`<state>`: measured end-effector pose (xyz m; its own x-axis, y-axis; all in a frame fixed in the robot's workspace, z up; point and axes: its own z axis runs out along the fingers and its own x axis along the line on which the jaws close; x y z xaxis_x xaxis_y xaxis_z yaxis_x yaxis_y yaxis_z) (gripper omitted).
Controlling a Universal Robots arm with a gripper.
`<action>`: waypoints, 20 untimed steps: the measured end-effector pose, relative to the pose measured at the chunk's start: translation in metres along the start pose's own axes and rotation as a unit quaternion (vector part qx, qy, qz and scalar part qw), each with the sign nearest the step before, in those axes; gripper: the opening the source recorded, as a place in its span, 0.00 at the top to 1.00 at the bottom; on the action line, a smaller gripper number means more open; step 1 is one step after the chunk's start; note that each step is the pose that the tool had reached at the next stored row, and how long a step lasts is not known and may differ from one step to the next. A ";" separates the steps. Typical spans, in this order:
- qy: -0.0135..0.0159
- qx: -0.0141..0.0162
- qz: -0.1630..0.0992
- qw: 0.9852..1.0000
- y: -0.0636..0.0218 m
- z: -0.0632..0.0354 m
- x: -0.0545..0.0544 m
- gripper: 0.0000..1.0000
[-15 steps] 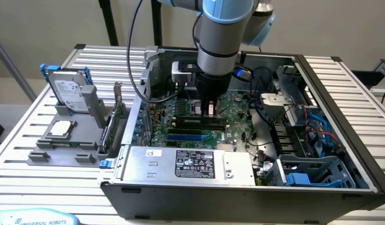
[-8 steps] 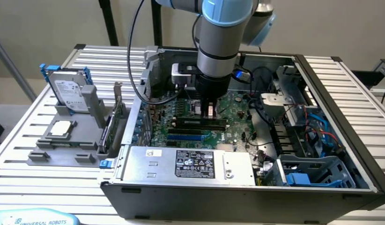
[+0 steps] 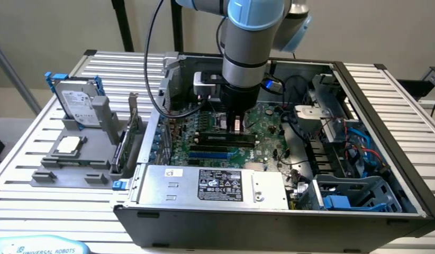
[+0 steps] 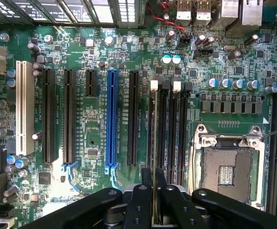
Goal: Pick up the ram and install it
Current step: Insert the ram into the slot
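My end effector (image 4: 153,200) is clamped on the ram (image 4: 154,143), holding the thin stick on edge between its black fingers (image 4: 140,202). The ram hangs just above the memory slots (image 4: 169,129) of the green motherboard (image 4: 95,119), beside the empty processor socket (image 4: 229,167). In the exterior view, my arm (image 3: 249,47) reaches down into the open computer case (image 3: 387,137) on the desk (image 3: 20,159).
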<state>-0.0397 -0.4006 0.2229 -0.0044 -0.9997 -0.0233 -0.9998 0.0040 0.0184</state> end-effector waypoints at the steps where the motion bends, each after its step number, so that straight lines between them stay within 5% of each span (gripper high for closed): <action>1: 0.000 0.000 0.000 1.000 0.0000 0.0001 0.000 0.86; 13: 0.006 0.000 0.001 1.000 -0.0001 0.0042 -0.001 0.86; 20: 0.007 0.000 0.001 1.000 0.0000 0.0024 -0.001 0.78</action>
<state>-0.0397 -0.4000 0.2205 -0.0064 -0.9999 -0.0091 -0.9998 0.0063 0.0184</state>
